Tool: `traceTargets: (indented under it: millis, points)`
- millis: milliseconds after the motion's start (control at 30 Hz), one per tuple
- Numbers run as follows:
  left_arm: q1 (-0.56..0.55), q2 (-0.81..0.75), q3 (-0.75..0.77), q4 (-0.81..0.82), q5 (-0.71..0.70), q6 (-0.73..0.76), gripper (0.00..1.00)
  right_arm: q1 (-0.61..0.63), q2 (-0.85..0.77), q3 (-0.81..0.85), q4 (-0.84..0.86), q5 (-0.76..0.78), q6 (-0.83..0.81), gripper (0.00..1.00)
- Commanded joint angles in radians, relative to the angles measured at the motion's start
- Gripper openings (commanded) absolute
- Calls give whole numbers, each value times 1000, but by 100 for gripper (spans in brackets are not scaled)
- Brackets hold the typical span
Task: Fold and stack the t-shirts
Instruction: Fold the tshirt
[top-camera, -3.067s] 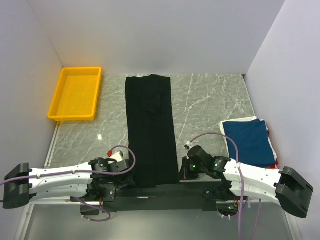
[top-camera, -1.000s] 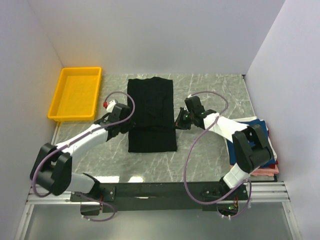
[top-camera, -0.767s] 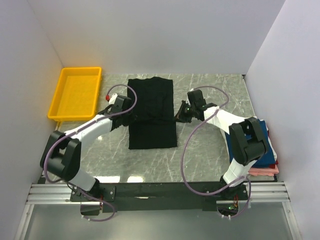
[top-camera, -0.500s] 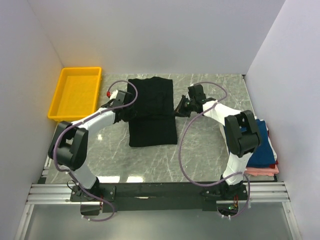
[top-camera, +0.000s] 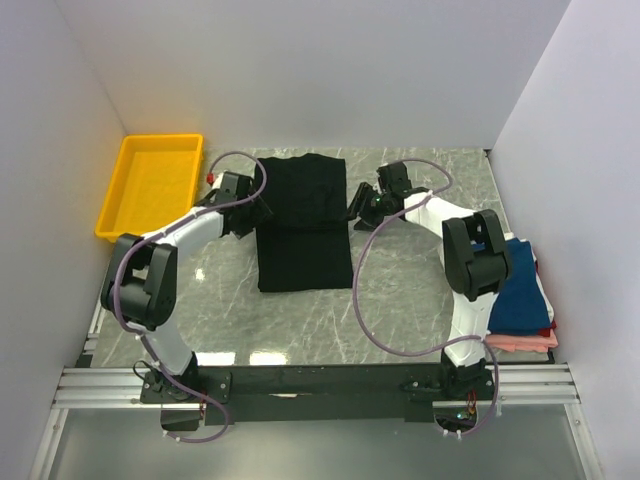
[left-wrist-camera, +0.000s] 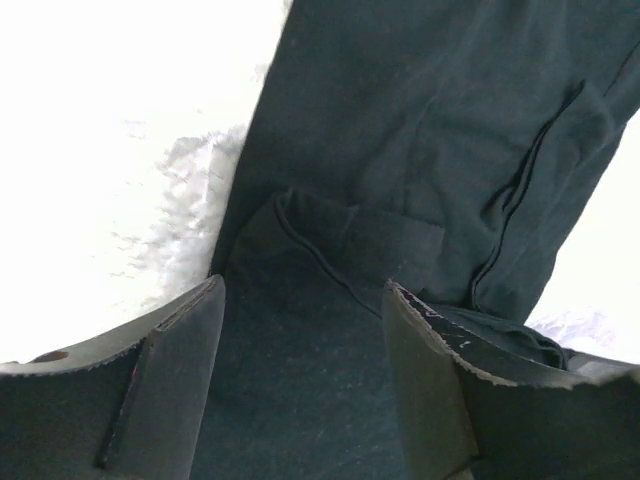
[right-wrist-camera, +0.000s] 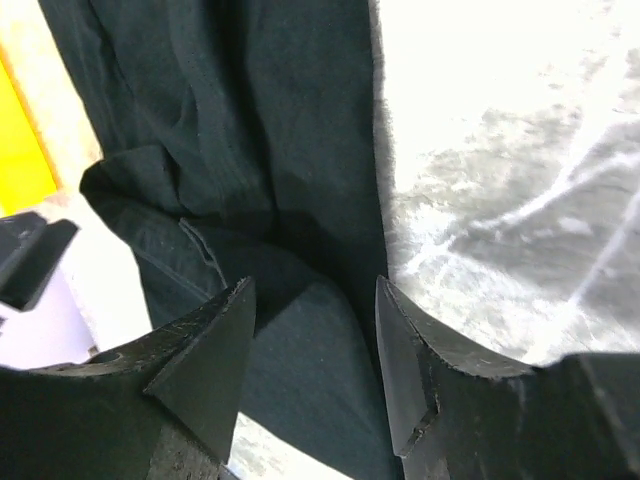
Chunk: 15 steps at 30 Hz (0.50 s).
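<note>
The black shirt (top-camera: 303, 225) lies on the desk (top-camera: 420, 270). It looks folded over, so its near half is two layers thick. The left claw (top-camera: 250, 208) is at the shirt's left edge, and the right claw (top-camera: 357, 212) is at its right edge. Both claws are open wide and hold nothing. The cloth lies loose under them.

I think this step is letting go of the fold. To do it well, both claws should lift straight up and away so no finger drags the cloth. The edges should lie flat and line up.

The yellow tray (top-camera: 142, 237) sits left of the shirt, apart from it, and has nothing in it. A stack of folded shirts (top-camera: 520, 290) sits well to the right of the black shirt, with blue on top and pink at the bottom.
</note>
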Motion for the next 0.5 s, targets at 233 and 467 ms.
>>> traceTargets:
  millis: [233, 467]
  points:
    - [-22, -193, -85, 40, 57, -14, 29, 43, -251, -139, 47, 110, -23, 54]
    - [-74, -51, -13, 64, 133, 9, 1, 145, -150, -52, 61, 92, -49, 47]
